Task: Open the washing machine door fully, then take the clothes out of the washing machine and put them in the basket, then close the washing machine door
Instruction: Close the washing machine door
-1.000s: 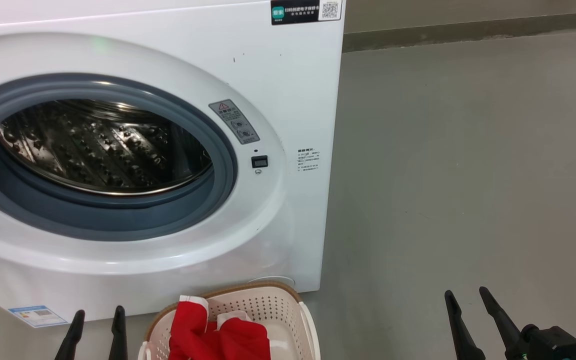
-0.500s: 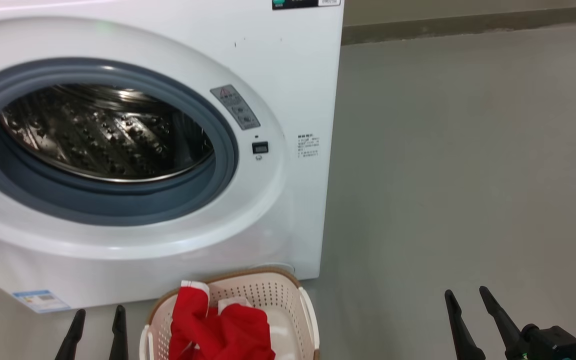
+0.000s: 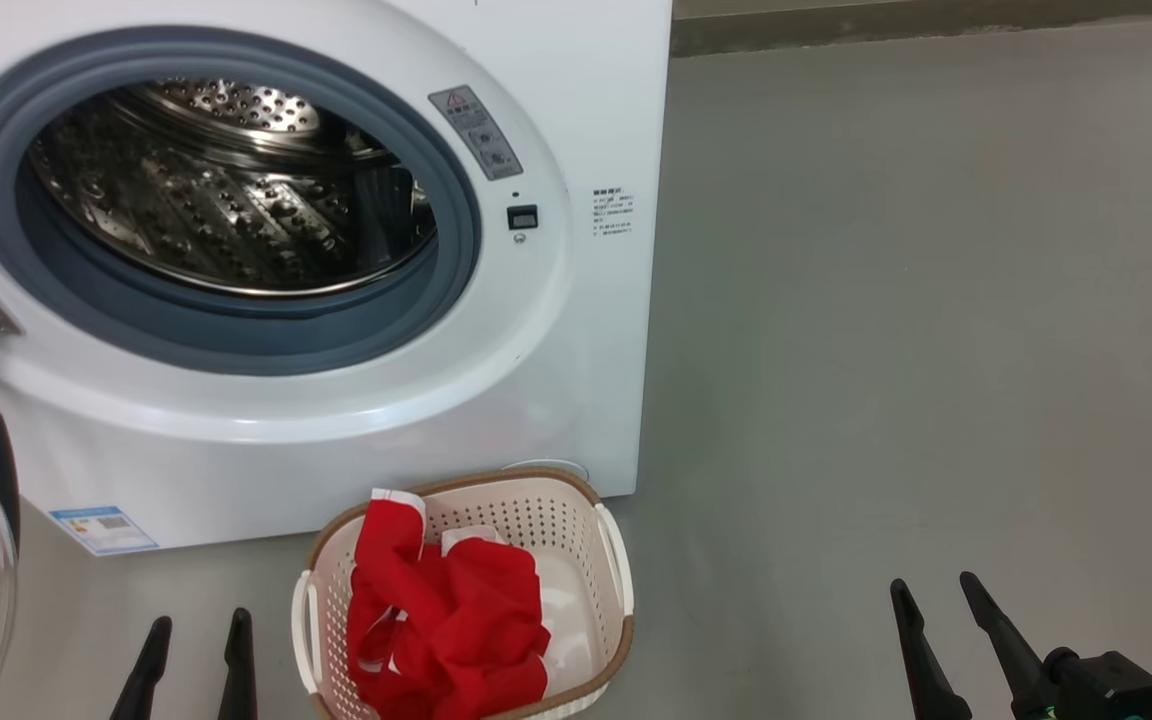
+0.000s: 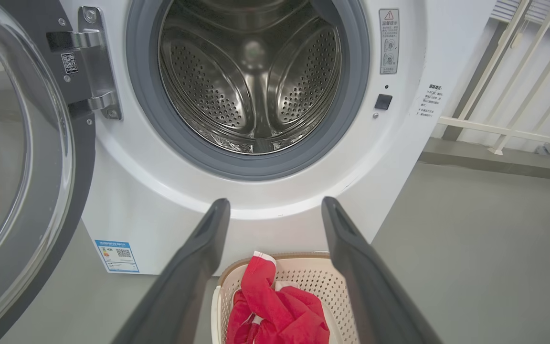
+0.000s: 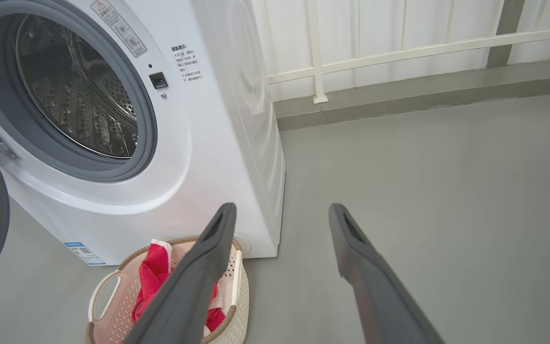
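The washing machine (image 3: pixel 576 330) carries a warning-triangle label (image 3: pixel 476 132) on its front; before it you see the left gripper (image 3: pixel 200 618) and the right gripper (image 3: pixel 933 581) spread, empty.

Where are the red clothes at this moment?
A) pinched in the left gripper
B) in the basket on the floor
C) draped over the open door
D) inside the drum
B: the clothes lie heaped in the basket in front of the washing machine; the left gripper and right gripper stand open, holding nothing.
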`<state>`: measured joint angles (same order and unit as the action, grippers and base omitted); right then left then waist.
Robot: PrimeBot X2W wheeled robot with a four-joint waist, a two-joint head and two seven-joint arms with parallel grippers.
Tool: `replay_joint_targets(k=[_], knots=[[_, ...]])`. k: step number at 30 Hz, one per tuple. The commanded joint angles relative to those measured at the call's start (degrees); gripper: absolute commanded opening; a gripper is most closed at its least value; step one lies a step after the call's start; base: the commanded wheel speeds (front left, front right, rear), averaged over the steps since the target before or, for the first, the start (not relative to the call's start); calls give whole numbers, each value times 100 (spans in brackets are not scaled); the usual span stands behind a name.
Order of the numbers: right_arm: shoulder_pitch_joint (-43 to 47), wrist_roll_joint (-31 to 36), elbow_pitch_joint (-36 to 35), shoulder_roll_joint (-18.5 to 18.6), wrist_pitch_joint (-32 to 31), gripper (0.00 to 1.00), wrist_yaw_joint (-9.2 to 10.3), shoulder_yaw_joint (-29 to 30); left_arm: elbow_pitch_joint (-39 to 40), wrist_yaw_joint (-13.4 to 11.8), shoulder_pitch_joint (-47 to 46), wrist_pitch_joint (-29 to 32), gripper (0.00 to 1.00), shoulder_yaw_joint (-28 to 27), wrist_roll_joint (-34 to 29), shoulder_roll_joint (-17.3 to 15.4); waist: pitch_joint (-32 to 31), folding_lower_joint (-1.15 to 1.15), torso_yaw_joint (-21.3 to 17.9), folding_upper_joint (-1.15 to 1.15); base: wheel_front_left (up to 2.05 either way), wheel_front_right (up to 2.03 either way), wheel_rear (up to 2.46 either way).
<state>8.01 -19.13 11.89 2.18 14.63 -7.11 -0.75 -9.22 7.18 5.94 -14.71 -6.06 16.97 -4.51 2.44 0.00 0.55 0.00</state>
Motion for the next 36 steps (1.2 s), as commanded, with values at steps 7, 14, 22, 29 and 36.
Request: replay_joint_targets(k=[7,14,22,29,36], knots=[[-130,55,-149,70,37,100,-37,-135,198,31,-127,-29,100,-132,36,-39,-41,0,14,0,-22,22,0],[-118,54,-152,70,37,100,-37,-132,189,31,-133,-29,100,-121,43,-44,-45,0,36,0,0,0,0],[-101,61,-161,70,37,100,-37,-133,170,31,-136,-29,100,-80,55,-37,-68,0,102,0,0,0,0],[-108,70,-170,70,37,100,-37,-193,117,31,-160,-29,100,-105,48,-4,-90,0,393,0,0,0,0],[-113,100,-99,70,37,100,-37,-284,35,31,-109,-29,100,-199,-16,68,-176,0,961,0,0,0,0]])
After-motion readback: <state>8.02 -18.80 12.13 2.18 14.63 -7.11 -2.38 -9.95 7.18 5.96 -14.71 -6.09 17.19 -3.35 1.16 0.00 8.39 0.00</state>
